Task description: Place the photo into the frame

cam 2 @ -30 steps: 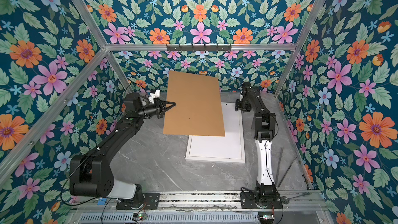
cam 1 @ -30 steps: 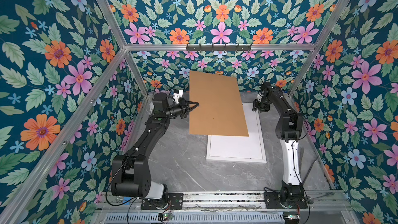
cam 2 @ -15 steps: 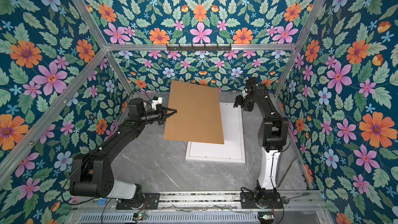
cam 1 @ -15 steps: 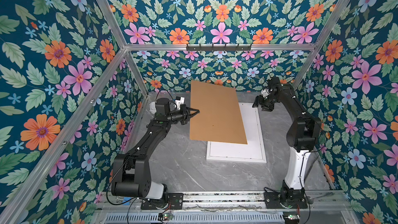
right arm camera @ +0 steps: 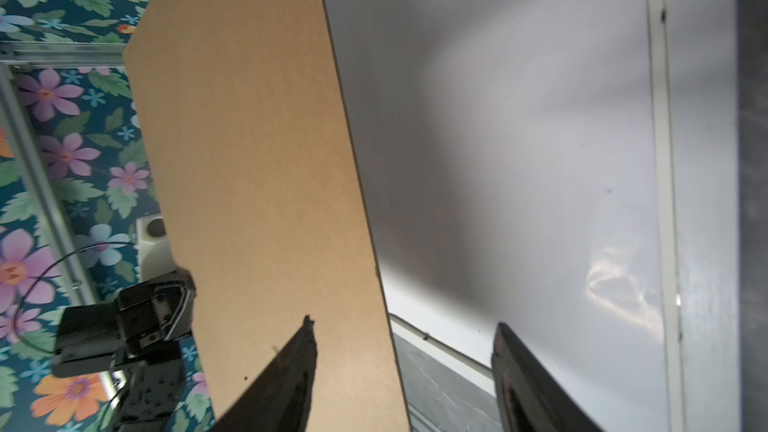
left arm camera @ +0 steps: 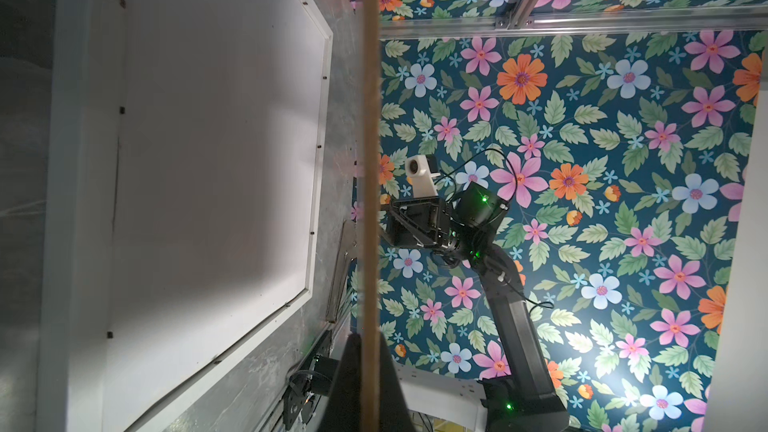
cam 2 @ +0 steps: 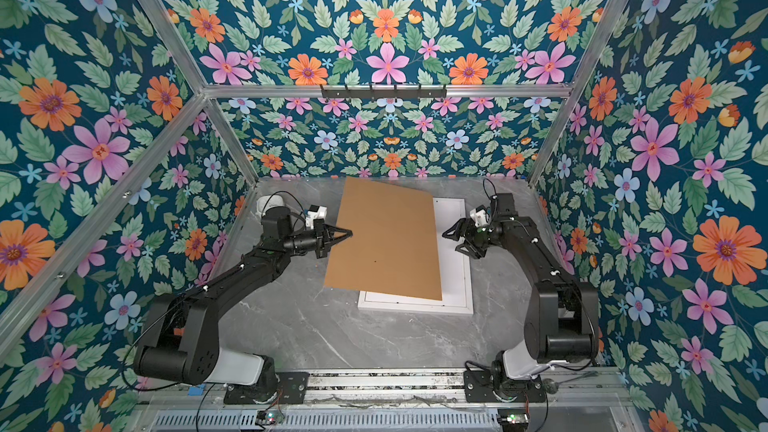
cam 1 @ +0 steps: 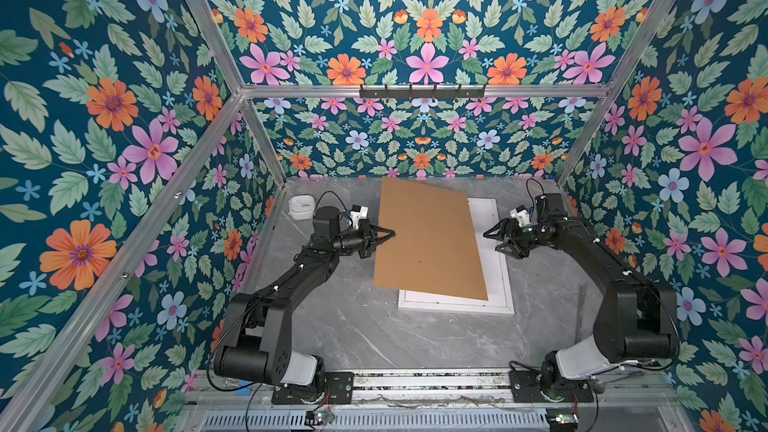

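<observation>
The white frame [cam 1: 457, 308] [cam 2: 415, 304] lies flat on the grey table, its inside a plain white surface [right arm camera: 498, 118]. The photo is out of view. A brown backing board [cam 1: 428, 243] [cam 2: 386, 243] hangs tilted over the frame and covers most of it. My left gripper [cam 1: 390, 234] [cam 2: 349, 234] [left arm camera: 370, 367] is shut on the board's left edge [left arm camera: 370, 118]. My right gripper [cam 1: 491, 241] [cam 2: 450, 241] [right arm camera: 405, 326] stands open just off the board's right edge [right arm camera: 374, 243], above the frame's right side, holding nothing.
A small white device [cam 1: 302, 206] sits at the back left of the table. A black hook rail [cam 1: 422, 91] runs along the back wall. Floral walls close in on three sides. Bare grey tabletop [cam 1: 353, 338] lies in front of the frame.
The left gripper has brought the board lower and closer to the frame. The right arm has swung from the back corner forward and up to the board's right edge.
</observation>
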Tool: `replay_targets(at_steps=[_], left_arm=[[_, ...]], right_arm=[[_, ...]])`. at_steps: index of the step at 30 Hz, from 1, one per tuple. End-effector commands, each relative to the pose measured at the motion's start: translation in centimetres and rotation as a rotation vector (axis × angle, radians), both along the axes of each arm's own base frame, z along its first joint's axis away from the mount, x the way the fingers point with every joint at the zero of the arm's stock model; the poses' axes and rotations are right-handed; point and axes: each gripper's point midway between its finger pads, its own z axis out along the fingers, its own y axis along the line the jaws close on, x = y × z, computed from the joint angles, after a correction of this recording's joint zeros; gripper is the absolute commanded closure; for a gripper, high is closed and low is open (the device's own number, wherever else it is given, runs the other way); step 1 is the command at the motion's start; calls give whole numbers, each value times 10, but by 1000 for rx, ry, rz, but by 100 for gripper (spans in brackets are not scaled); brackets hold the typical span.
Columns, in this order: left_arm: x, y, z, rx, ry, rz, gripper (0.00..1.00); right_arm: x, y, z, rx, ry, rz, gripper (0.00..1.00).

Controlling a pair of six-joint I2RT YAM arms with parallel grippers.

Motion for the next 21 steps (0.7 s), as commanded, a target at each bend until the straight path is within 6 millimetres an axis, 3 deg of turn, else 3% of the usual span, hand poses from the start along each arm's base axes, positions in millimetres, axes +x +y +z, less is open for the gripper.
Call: replay_targets(at_steps=[1,13,21], left_arm=[[0,-6,12,-42,-77,-10,100],[-11,-40,-15,-95,-25,-63,100],[-9,-57,-32,-158,18,-64,100]], right_arm=[[-6,13,17,151,-62,3,33],[-51,-4,4,144,-29,-89,33],[-66,-10,6,173,-31,-154,33]])
